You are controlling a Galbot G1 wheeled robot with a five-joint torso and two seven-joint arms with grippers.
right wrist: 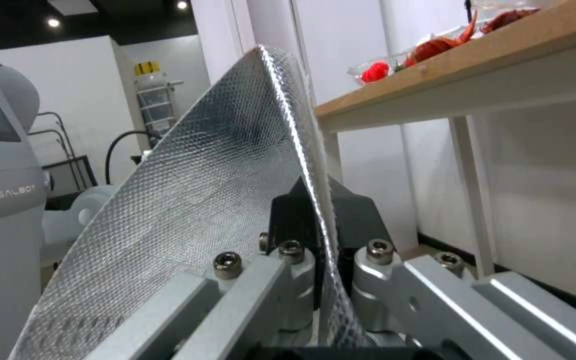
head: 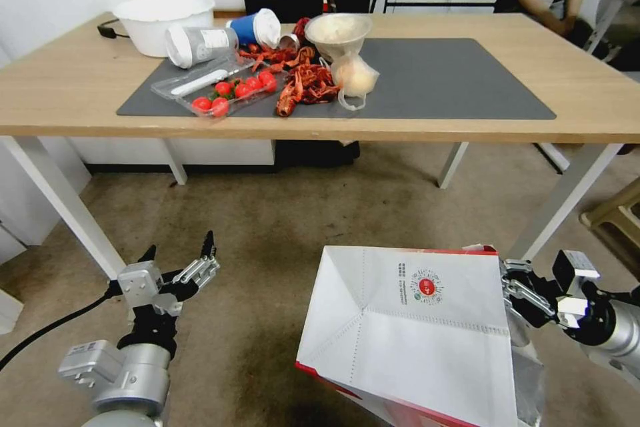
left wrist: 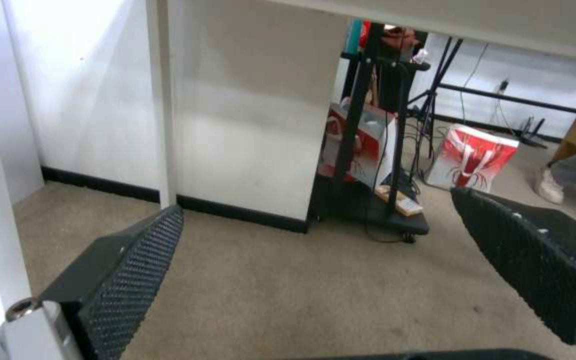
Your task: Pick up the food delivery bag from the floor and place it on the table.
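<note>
The food delivery bag (head: 413,340) is tipped over, its white creased face and round red logo turned up toward the head camera. It sits low over the floor (head: 267,233), in front of the table (head: 587,87). My right gripper (head: 510,287) is shut on the bag's rim at its right side. In the right wrist view the fingers (right wrist: 288,215) clamp the silver foil lining (right wrist: 188,200). My left gripper (head: 180,260) hangs open to the left of the bag, well apart from it, with its black pads (left wrist: 128,280) spread over bare floor.
The grey mat (head: 453,80) holds crayfish (head: 303,83), a tray of tomatoes (head: 227,90), cups and bowls on its left half. White table legs (head: 63,207) stand to either side. A stool (head: 613,210) sits at the right. Another red-and-white bag (left wrist: 475,157) stands far behind.
</note>
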